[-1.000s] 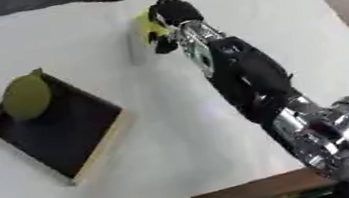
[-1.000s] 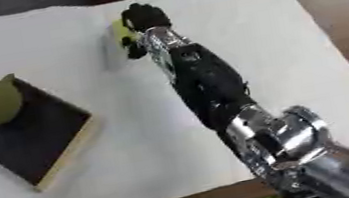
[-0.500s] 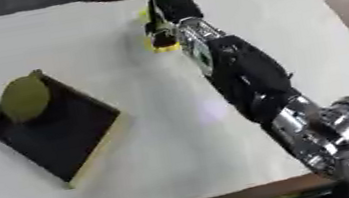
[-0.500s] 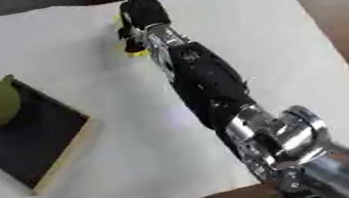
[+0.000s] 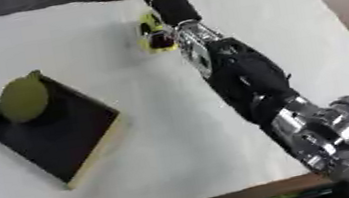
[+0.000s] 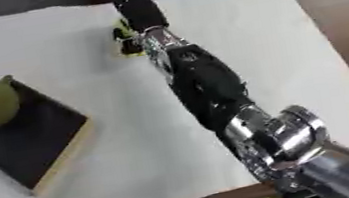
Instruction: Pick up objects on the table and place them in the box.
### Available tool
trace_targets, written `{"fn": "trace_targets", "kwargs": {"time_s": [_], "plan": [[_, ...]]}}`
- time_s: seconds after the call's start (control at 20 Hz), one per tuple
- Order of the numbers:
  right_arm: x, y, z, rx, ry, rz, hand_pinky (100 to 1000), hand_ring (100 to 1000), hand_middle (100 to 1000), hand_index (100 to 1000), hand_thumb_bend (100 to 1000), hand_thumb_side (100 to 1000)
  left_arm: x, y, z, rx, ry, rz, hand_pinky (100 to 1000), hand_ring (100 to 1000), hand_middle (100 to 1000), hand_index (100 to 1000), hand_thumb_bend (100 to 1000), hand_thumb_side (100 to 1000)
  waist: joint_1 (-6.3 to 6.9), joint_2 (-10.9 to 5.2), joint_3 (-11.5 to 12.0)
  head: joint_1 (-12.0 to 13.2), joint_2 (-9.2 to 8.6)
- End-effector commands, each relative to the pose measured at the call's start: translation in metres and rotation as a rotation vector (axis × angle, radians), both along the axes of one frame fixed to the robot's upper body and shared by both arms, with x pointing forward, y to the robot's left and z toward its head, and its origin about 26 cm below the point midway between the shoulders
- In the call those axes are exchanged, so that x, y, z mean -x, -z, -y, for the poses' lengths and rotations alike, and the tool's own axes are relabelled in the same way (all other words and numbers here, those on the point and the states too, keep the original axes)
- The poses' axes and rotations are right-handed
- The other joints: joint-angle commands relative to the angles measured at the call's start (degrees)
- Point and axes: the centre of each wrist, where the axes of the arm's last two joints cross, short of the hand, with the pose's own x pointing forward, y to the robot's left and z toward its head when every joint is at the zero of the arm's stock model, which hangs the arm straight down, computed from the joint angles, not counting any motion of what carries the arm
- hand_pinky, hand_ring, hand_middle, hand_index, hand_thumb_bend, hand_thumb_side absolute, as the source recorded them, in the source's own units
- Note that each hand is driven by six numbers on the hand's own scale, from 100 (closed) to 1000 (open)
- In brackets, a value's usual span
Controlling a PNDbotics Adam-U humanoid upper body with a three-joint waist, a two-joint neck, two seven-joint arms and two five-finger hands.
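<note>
Left eye view: right hand (image 5: 172, 7) is reaching far out over a small yellow-and-black object (image 5: 152, 32) lying just beside its left edge, finger state impossible to tell, so grasping and carrying leftward to the box (image 5: 88, 146) likely comes next.

A box (image 5: 51, 137) lies left on the table (image 5: 168, 147), a round object (image 5: 24, 98) at its far corner.

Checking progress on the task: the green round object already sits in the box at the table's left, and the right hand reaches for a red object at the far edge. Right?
Not quite: the object under the right hand is yellow with black, not red, as the left eye view shows. The green round object does sit in the box at the left.
</note>
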Motion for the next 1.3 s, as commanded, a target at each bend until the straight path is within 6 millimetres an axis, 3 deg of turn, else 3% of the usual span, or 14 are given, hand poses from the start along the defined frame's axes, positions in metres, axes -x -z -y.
{"fn": "trace_targets", "kwargs": {"time_s": [0.05,0.25,0.4,0.65,0.8,0.95,1.0,1.05,1.15,1.2,1.25,1.3], "plan": [[-0.004,-0.01,0.002,0.017,0.002,-0.032,835,931,976,1000,100,255,0.0,-0.007,-0.002,-0.009,-0.002,0.025,527,887,685,798,100,693,0.23,-0.85,0.0,-0.1,0.27],[-0.004,-0.013,0.004,0.034,0.017,-0.087,784,880,939,977,100,229,0.001,-0.007,-0.002,-0.009,-0.003,0.024,527,887,685,798,100,692,0.29,-0.82,-0.1,-0.1,0.27],[-0.004,-0.019,0.004,0.051,0.021,-0.115,670,772,807,897,100,246,0.001,-0.006,-0.002,-0.01,-0.003,0.024,527,888,685,799,100,692,0.37,-0.81,-0.2,-0.1,0.27],[-0.004,-0.029,0.004,0.057,0.049,-0.06,441,546,529,647,100,233,0.001,-0.006,-0.003,-0.009,-0.004,0.023,527,888,685,799,100,692,0.44,-0.85,-0.3,-0.1,0.27],[-0.004,-0.038,0.004,0.039,0.065,0.019,342,462,380,480,100,198,0.001,-0.006,-0.003,-0.008,-0.003,0.023,527,888,686,799,100,693,0.42,-0.89,-0.4,-0.1,0.27],[-0.004,-0.055,0.003,-0.005,0.064,0.126,269,394,297,391,100,167,0.001,-0.005,-0.003,-0.007,-0.005,0.021,526,889,686,799,100,694,0.41,-0.89,-0.4,-0.1,0.27],[-0.003,-0.061,0.003,-0.019,0.059,0.161,249,378,276,363,100,364,0.001,-0.005,-0.003,-0.007,-0.006,0.02,526,889,686,800,100,694,0.39,-0.9,-0.5,-0.1,0.27],[-0.003,-0.065,0.002,-0.032,0.051,0.193,246,376,265,356,100,152,0.001,-0.005,-0.003,-0.007,-0.007,0.019,526,889,686,800,100,694,0.37,-0.91,-0.5,-0.1,0.27],[-0.003,-0.072,0.001,-0.054,0.032,0.244,242,372,256,347,100,144,0.001,-0.005,-0.004,-0.007,-0.009,0.019,527,889,686,800,100,695,0.29,-0.93,-0.7,0.0,0.27],[-0.003,-0.074,0.001,-0.065,0.02,0.264,241,371,256,345,100,271,0.001,-0.005,-0.004,-0.007,-0.009,0.018,527,889,685,800,100,695,0.24,-0.95,-0.8,0.0,0.27],[-0.003,-0.076,0.0,-0.075,0.007,0.282,241,371,254,345,100,136,0.001,-0.005,-0.004,-0.007,-0.009,0.017,526,889,686,800,100,696,0.19,-0.96,-0.8,0.0,0.27],[-0.004,-0.076,-0.001,-0.083,-0.006,0.297,241,372,254,345,100,134,0.001,-0.005,-0.004,-0.008,-0.01,0.016,526,890,686,800,100,696,0.16,-0.98,-0.9,0.0,0.27]]}}
